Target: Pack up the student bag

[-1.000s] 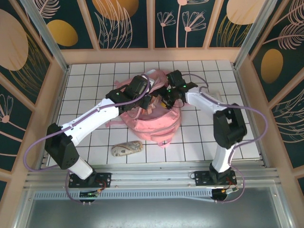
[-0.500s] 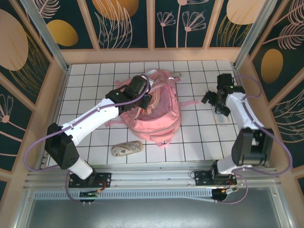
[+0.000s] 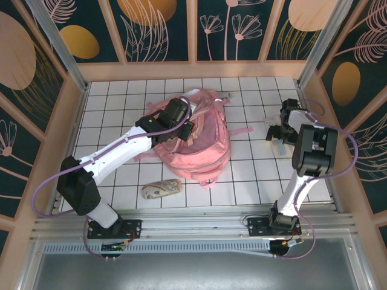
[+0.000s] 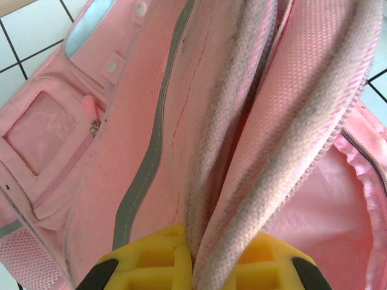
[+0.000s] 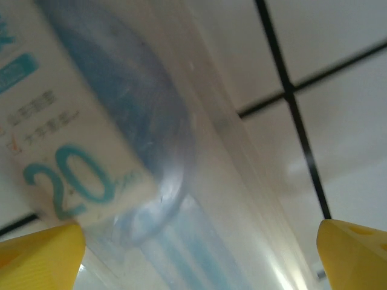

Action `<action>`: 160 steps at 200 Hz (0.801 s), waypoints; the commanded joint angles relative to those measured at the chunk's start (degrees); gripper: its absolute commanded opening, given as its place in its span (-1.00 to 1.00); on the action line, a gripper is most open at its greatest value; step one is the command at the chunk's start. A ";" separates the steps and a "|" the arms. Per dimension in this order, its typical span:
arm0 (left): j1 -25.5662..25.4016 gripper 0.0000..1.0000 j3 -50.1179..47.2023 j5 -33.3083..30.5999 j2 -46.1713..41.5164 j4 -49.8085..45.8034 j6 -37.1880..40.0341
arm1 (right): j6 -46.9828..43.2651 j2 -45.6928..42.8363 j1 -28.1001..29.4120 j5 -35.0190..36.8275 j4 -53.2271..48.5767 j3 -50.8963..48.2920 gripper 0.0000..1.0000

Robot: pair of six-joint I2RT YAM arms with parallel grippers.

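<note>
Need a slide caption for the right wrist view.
Right gripper, jaws wide open, close over a clear plastic packet printed with a teal 20, on the white tiled table.
</note>
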 commanded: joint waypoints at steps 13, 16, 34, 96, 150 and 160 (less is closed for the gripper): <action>0.73 -1.00 -0.36 0.82 -1.83 4.85 0.00 | -3.90 6.01 -0.44 -3.93 1.56 6.13 0.99; 0.77 -1.00 -0.45 0.86 -1.90 4.82 0.00 | -3.90 6.45 -0.56 -4.71 1.60 6.30 0.98; 0.99 -1.00 -0.73 0.90 -1.92 4.91 -0.15 | -4.16 9.21 -1.40 -7.78 0.65 7.61 0.98; 1.35 -1.00 -1.00 1.21 -1.23 5.49 -0.70 | -2.39 8.50 -1.48 -20.46 3.86 3.57 0.23; 1.35 -1.00 -1.15 1.35 -1.50 5.44 -1.23 | 2.90 -0.55 -1.06 -26.08 7.04 -1.55 -1.00; 1.35 -1.00 -0.79 1.17 -1.72 5.15 -1.14 | 4.77 -4.01 -0.13 -29.42 7.52 -2.92 -1.00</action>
